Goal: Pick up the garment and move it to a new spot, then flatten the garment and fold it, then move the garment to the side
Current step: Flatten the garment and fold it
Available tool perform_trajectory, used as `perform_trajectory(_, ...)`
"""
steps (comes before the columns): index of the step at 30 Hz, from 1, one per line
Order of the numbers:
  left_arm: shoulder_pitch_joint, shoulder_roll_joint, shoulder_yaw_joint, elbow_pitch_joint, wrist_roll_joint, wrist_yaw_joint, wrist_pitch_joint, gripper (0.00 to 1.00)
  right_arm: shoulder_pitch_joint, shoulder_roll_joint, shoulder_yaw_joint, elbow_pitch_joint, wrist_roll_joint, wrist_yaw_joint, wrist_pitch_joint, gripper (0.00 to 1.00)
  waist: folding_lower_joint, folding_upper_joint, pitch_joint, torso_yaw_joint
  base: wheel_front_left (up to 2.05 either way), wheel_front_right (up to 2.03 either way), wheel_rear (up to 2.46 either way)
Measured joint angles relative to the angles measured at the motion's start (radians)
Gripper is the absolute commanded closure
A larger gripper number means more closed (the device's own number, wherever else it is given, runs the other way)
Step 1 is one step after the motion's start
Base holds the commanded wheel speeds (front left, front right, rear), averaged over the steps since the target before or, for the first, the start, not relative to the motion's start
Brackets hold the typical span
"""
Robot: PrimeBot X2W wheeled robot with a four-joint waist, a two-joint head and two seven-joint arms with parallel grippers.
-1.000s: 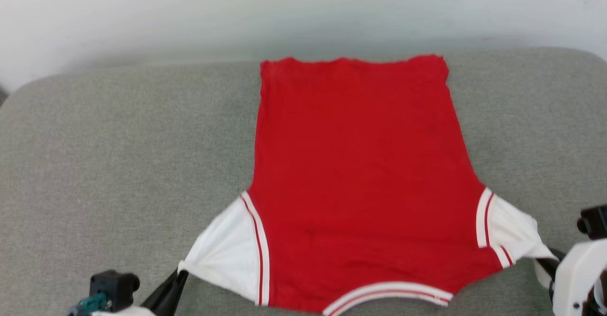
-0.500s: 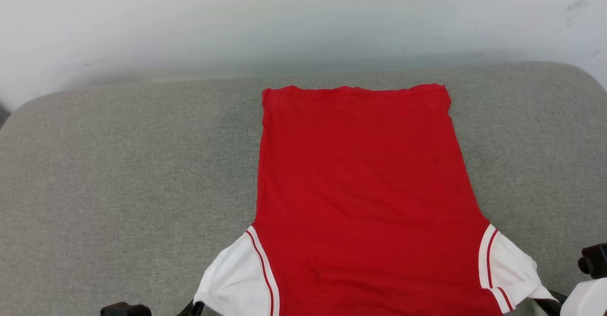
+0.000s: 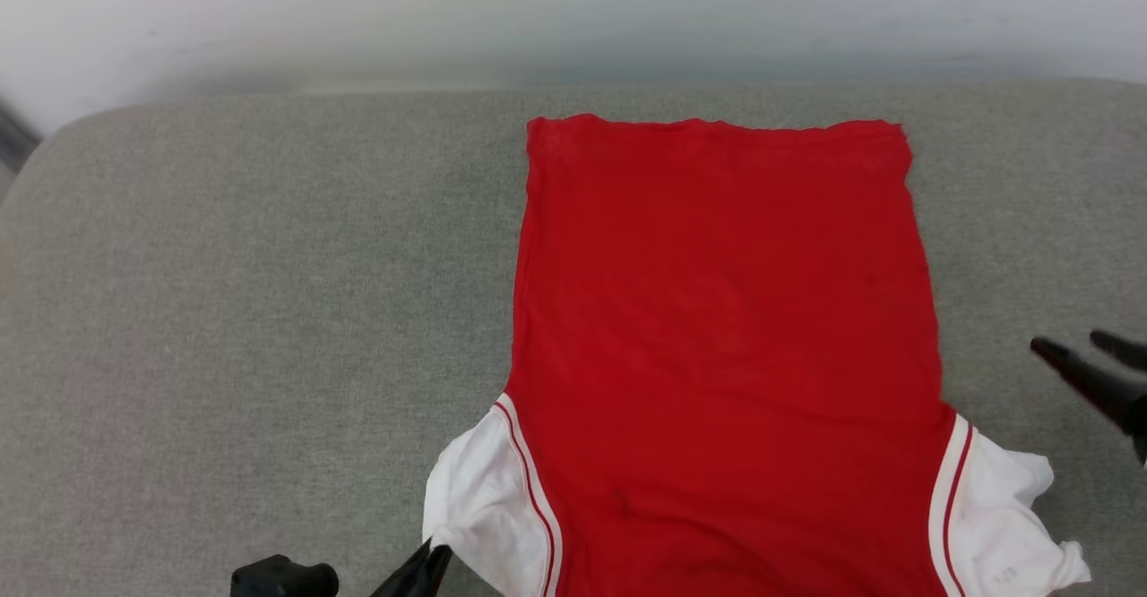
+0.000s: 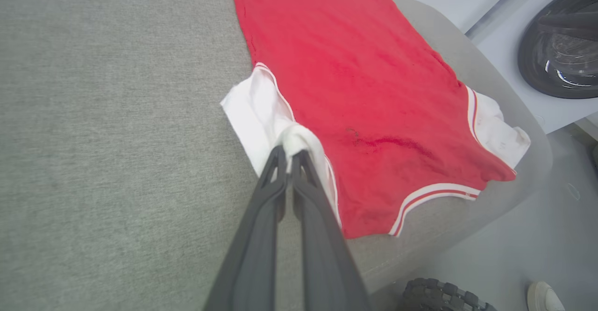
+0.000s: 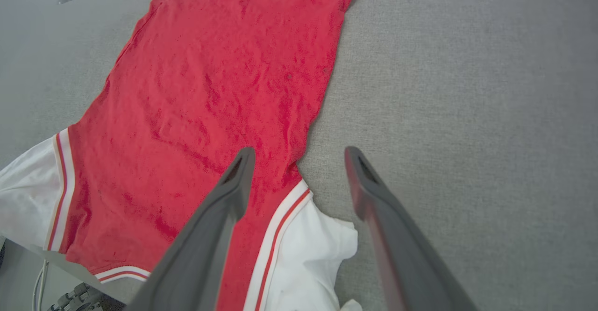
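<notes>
A wide grey cushion (image 3: 251, 265) fills the scene from left to right. On its right half lies the garment (image 3: 726, 310), a red jersey spread flat with its plain side up. Its long axis runs near to far: the straight hem is at the far end, the collar and shoulders at the near edge of the cushion.

A white left sleeve (image 3: 475, 489) sticks out at the near left. A white right sleeve (image 3: 999, 507), slightly crumpled, sticks out at the near right.

The left claw (image 4: 289, 151) is closed, pinching a fold of the left sleeve. The right claw (image 3: 1068, 342) is spread wide and holds nothing. It hovers just right of the jersey's right edge, so the right sleeve lies nearer and slightly left of it. That sleeve is probably its next grasp, being far closer to this arm.
</notes>
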Motion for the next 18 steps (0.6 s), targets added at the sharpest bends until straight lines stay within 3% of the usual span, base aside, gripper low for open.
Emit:
perform_trajectory(5,-0.037,0.007,-0.032,-0.097,0.048,0.018,0.047,1.00,-0.229,0.001,-0.055,0.047,-0.046,0.000,0.179,0.00,0.0001,0.0000,0.090,0.033,0.00,0.00,0.00)
perform_trajectory(11,-0.116,0.003,-0.055,-0.169,0.094,0.009,0.081,1.00,-0.523,0.072,-0.129,0.183,-0.196,0.000,0.388,0.00,0.0003,0.0000,0.206,0.099,0.00,0.00,0.00)
perform_trajectory(18,-0.193,-0.038,-0.091,-0.217,0.132,-0.002,0.107,1.00,-0.749,0.109,-0.211,0.300,-0.406,0.000,0.477,0.00,0.0003,0.0000,0.320,0.203,0.00,0.00,0.00)
